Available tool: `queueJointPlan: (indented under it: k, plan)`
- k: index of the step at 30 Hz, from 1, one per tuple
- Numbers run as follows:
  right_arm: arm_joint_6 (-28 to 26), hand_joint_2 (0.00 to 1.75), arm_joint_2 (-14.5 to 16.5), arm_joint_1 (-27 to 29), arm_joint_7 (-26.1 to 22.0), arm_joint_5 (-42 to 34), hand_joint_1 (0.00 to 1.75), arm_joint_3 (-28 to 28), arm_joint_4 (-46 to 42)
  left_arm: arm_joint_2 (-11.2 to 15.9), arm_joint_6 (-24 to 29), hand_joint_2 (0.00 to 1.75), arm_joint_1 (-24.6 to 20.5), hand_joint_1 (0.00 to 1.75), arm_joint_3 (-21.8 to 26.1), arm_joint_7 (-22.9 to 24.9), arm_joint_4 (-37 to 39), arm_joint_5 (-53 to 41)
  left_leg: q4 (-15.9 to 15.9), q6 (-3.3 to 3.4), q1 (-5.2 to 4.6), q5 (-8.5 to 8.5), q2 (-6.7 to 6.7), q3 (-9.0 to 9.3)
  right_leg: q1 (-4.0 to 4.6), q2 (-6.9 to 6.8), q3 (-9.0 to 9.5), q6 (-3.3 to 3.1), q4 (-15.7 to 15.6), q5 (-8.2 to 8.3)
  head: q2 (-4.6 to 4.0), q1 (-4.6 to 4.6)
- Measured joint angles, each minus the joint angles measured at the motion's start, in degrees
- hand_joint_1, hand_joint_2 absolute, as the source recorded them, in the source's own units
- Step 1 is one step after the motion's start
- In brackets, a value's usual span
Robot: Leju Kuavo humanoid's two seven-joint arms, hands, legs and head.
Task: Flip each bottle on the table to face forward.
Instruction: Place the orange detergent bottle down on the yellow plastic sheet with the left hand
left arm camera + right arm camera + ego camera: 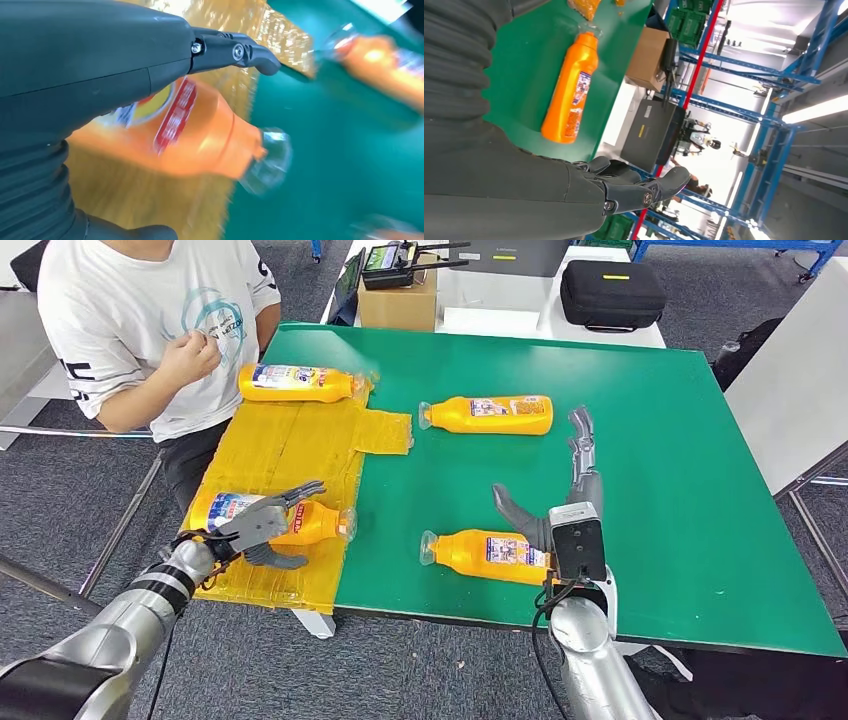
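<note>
Several orange bottles lie on their sides on the green table [650, 440]. One bottle [298, 383] is at the far edge of the yellow mat [290, 445], one [490, 414] is mid-table, and one [485, 555] is near the front edge. My left hand [262, 530] straddles a fourth bottle [320, 522] on the mat, with straight fingers over it and the thumb on its near side. This bottle [200, 130] looks blurred under the hand [100, 65]. My right hand [570, 495] is open just right of the front bottle, its fingers [644, 190] extended beyond which lies the mid-table bottle [570, 90].
A person in a white T-shirt [150, 330] sits at the table's far left corner, one hand raised. A cardboard box [397, 302] and a black case [610, 292] stand on a white table behind. The table's right half is bare green.
</note>
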Motion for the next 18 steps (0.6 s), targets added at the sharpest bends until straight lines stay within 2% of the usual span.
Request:
queueJointPlan:
  k: [4,7,10,13,18]
  plan:
    - [0.54,1.75,-0.82,-0.08,-0.14,-1.13,0.00,-0.64,0.76,2.87,-4.71,1.75,6.37,0.00,1.00,-1.08,-8.79,11.93,0.00,-0.02,0.02,-0.01,-0.01,-0.13,0.00,0.04,-0.16,-0.01,0.00,-0.02,0.01,0.00]
    - [0.68,1.75,-1.12,-0.11,-0.14,-1.15,0.00,-0.87,1.22,3.89,-5.20,1.75,9.31,0.00,1.50,-0.93,-13.36,14.42,0.00,-0.02,0.02,-0.01,-0.05,-0.23,0.00,0.03,-0.24,-0.02,0.00,-0.02,0.00,0.01]
    - [0.68,1.75,-1.33,-0.11,0.73,-0.59,0.00,-0.94,1.58,3.82,-4.42,1.75,11.75,0.00,2.79,-0.33,-17.28,19.12,0.00,-0.01,0.01,-0.01,-0.03,-0.28,-0.01,0.04,-0.32,-0.02,-0.02,-0.02,-0.01,0.00]
    - [1.43,1.75,-1.78,-0.15,5.25,2.67,0.00,-0.98,2.16,1.49,-2.30,1.75,14.61,0.00,5.17,4.20,-22.82,26.12,0.01,-0.01,-0.02,-0.01,-0.08,-0.32,-0.02,0.02,-0.34,-0.02,-0.03,-0.02,-0.01,-0.01]
    - [5.23,1.75,-3.69,-0.42,15.83,13.16,0.00,-0.97,5.32,-4.52,3.18,1.75,17.80,0.00,8.14,14.59,-31.16,36.05,0.02,0.01,-0.07,-0.02,-0.13,-0.38,-0.05,-0.02,-0.33,0.01,-0.06,0.00,0.00,0.01]
